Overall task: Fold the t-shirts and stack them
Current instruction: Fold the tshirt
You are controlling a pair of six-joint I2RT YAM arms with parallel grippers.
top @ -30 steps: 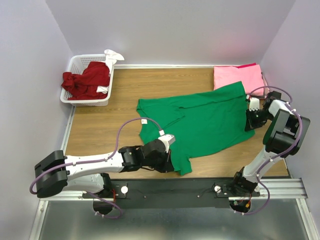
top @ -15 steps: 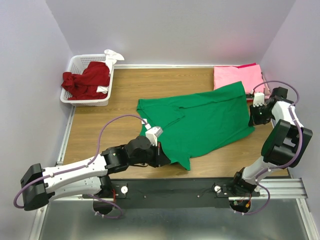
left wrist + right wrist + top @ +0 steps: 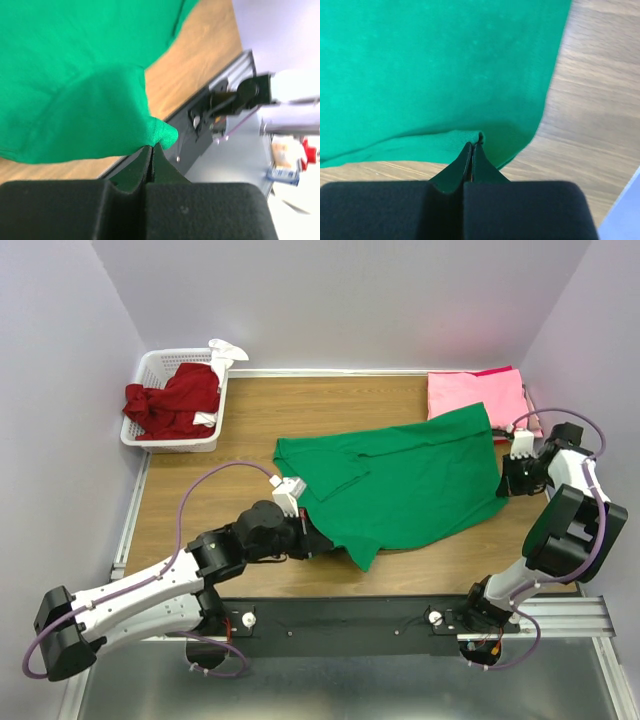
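A bright green t-shirt (image 3: 410, 480) lies spread across the middle of the table. My left gripper (image 3: 316, 539) is shut on a pinch of its near-left edge, and the cloth bunches at the fingertips in the left wrist view (image 3: 152, 146). My right gripper (image 3: 506, 483) is shut on the shirt's right hem, whose folded edge sits at the tips in the right wrist view (image 3: 472, 144). A dark red t-shirt (image 3: 175, 400) is heaped in the basket. Folded pink t-shirts (image 3: 475, 393) lie at the back right corner.
The white slotted basket (image 3: 170, 443) stands at the back left, with a white cloth (image 3: 225, 350) over its rim. A black rail (image 3: 380, 615) carrying the arm bases runs along the near table edge. Walls close in the left, back and right sides.
My left gripper has drawn the shirt's near edge to the left and a little away from the rail. My right gripper has shut on the right hem and shifted slightly right.
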